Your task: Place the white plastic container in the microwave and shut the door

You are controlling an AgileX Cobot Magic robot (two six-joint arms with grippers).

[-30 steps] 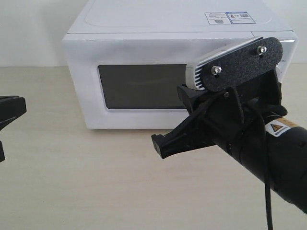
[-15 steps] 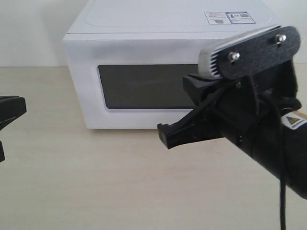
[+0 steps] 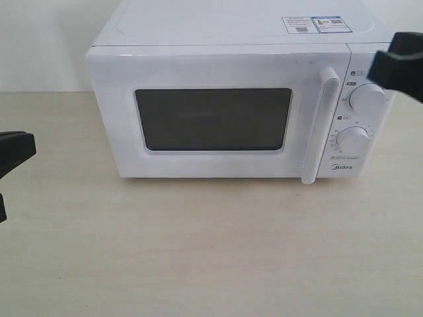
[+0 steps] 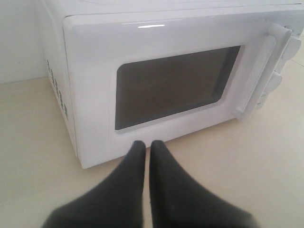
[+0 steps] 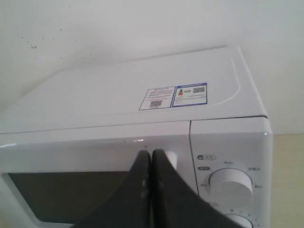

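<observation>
Under everything is the pale table [image 3: 198,251], bare along the front as far as I can see. On it sits the microwave [image 3: 211,23], big and white, facing me square on. The door [image 3: 211,69] is shut flush against the body, with no gap showing along its edge in any view. So the closing part of the job looks done to me.

Its dark window [image 3: 213,119] gives me nothing. I can't make out a shape behind the glass. The white plastic container is not on the table, not on top of the oven and not in either pincer. My guess is that it's inside behind that door, but the pictures don't prove it.

My left pincer [image 4: 143,152] hangs well above the table in front of the door's hinge side, apart from it. Its fingers are pressed together on nothing. My right pincer [image 5: 151,159] is up by the top front edge near the controls, also pressed together and empty.

The long bar handle [image 3: 320,125] stands untouched. Beside it are the two round dials [image 3: 367,99], and the stickers [image 3: 314,24] are on the top. If the box is inside, nothing is left to do.
</observation>
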